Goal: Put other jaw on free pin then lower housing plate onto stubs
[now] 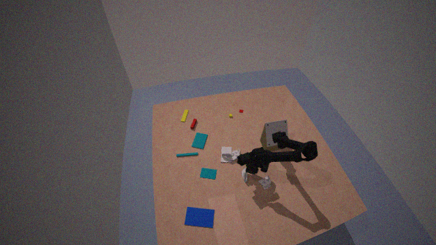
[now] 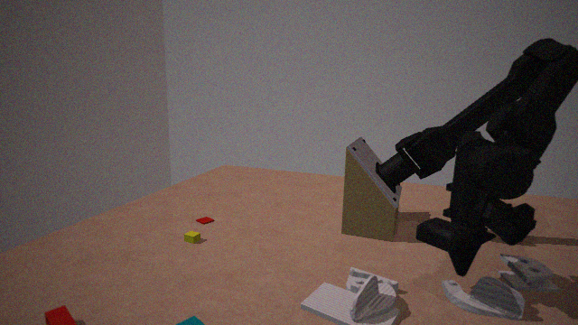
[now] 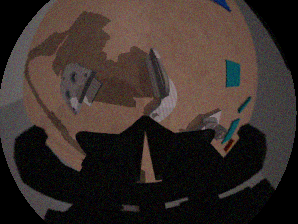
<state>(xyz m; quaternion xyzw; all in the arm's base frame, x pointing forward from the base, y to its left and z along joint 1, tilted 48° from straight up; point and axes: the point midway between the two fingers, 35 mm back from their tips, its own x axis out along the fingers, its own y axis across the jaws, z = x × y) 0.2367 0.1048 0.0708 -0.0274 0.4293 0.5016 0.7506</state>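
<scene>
The white base plate (image 1: 225, 150) (image 2: 326, 295) lies on the table with one pale jaw (image 2: 374, 301) on it; the free pin cannot be made out. The loose jaw (image 1: 244, 175) (image 2: 497, 295) (image 3: 159, 75), ribbed with a curved arm, lies on the table apart from the base and looks tipped up on an edge. The grey housing plate (image 1: 265, 183) (image 2: 533, 272) (image 3: 75, 82), with holes, lies beyond the loose jaw. My gripper (image 2: 461, 273) (image 3: 145, 117) is shut and empty, pointing down close above the loose jaw. Contact is unclear.
The arm's wedge mount (image 1: 272, 131) (image 2: 370, 199) stands behind. Teal pieces (image 1: 199, 141) (image 3: 233, 73) lie left of the base in the top view, a blue panel (image 1: 199, 217) farther forward, and small red (image 1: 193, 124) and yellow (image 1: 184, 116) blocks toward the back.
</scene>
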